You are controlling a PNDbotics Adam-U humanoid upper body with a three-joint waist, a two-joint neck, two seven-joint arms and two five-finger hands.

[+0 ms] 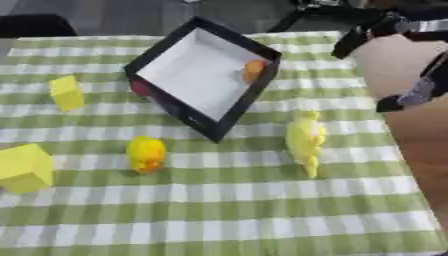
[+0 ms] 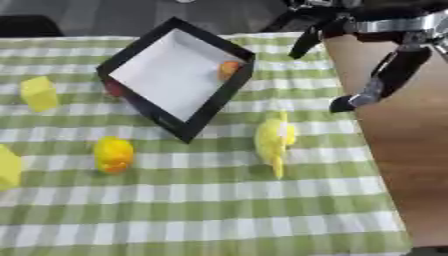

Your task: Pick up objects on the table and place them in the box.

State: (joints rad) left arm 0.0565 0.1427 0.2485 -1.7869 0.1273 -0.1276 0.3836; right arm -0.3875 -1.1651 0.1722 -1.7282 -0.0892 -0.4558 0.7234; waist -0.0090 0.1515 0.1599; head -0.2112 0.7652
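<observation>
Right hand [image 2: 385, 75]: upper right of the frame, black with silver joints, hanging over the bare wooden tabletop [image 2: 398, 165] beyond the cloth's right edge. Fingers point mostly sideways, to the left, and look extended, nothing between them; hand holds nothing. Left hand: not seen in either view.

Nearest object to the hand: a pale yellow spiky-edged toy [image 1: 305, 141], right of centre on the cloth, well apart from the hand and clearly to the right of the box's lower corner.

Box [image 1: 157, 92]: black outer walls, white inside, set askew like a diamond in the upper centre. One small orange object [image 1: 254, 70] lies inside against the right-hand wall. A small red object [image 1: 140, 88] sits outside, touching or just beside the left wall; shape not clear.

Yellow duck-like toy with an orange part [image 1: 146, 154]: below the box, left of centre. Small yellow block [image 1: 66, 93]: left of the box, well apart from it. Larger yellow cube [image 1: 24, 168]: left edge of the frame, lower than the block.

Surface: green-and-white checked tablecloth [image 1: 227, 210] covers most of the table, lying fairly flat; a strip of brown wood shows along the right. Room: grey floor at the top of the frame, a dark shape [image 1: 35, 25] in the upper left corner.
</observation>
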